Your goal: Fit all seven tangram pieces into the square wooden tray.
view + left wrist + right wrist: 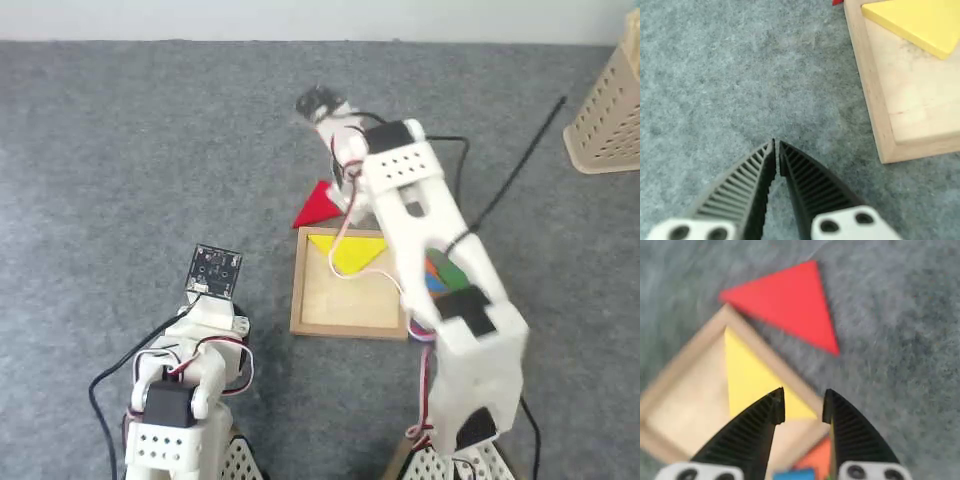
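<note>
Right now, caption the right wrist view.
Open right gripper above the yellow triangle in the tray; red triangle lies outside on carpet.

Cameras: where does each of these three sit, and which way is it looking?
High view: fixed overhead, off the arms, looking down on the wooden tray; the left arm and right arm show.
Left wrist view: on the left arm's wrist, looking along the shut left gripper at grey carpet and a tray corner.
Right wrist view: on the right arm's wrist, looking down past the open right gripper at the red triangle.
Shared: all three show the tray and yellow triangle.
</note>
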Robot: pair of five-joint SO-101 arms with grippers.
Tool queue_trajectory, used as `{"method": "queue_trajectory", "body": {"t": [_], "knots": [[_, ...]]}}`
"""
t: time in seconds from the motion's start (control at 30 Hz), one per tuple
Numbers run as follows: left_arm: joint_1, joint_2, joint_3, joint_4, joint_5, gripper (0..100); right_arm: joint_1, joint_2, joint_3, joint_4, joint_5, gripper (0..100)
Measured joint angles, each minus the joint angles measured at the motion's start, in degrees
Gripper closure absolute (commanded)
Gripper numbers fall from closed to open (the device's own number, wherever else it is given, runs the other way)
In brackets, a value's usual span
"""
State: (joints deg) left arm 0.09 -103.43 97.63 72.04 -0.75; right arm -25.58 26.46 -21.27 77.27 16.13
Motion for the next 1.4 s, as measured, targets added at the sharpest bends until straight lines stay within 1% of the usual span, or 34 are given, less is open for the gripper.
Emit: {"method": "queue_trajectory", "body": {"t": [0.2,0.3,0.37,0.43,0.5,0.63,0.73,0.87,0.93,1.07,1.27,1.4], "knots": [[0.0,0.0,0.0,0.0,0.0,99,-2.99,17.14,-18.02,-5.54,-23.56,84.7],[0.0,0.0,0.0,0.0,0.0,99,-2.81,24.79,-25.67,-5.89,-32.18,76.5],[0.0,0.0,0.0,0.0,0.0,99,-2.81,29.1,-29.36,-6.07,-34.2,70.5],[0.0,0.0,0.0,0.0,0.0,99,-2.9,32.53,-32.26,-6.07,-34.73,66.3],[0.0,0.0,0.0,0.0,0.0,99,-3.25,34.81,-34.99,-5.1,-34.9,64.3],[0.0,0.0,0.0,0.0,0.0,99,-3.34,37.71,-39.82,-0.44,-34.9,65.7],[0.0,0.0,0.0,0.0,0.0,99,-3.34,38.86,-42.55,4.75,-34.9,69.2],[0.0,0.0,0.0,0.0,0.0,99,-3.25,38.95,-44.84,12.13,-34.9,79.0],[0.0,0.0,0.0,0.0,0.0,99,-2.99,38.95,-46.07,14.86,-34.37,82.1],[0.0,0.0,0.0,0.0,0.0,99,-2.46,38.95,-47.74,17.23,-29.71,82.8],[0.0,0.0,0.0,0.0,0.0,99,0.18,39.03,-51.69,22.68,-27.16,82.8],[0.0,0.0,0.0,0.0,0.0,99,-0.09,39.03,-56.26,23.03,-21.98,83.2]]}}
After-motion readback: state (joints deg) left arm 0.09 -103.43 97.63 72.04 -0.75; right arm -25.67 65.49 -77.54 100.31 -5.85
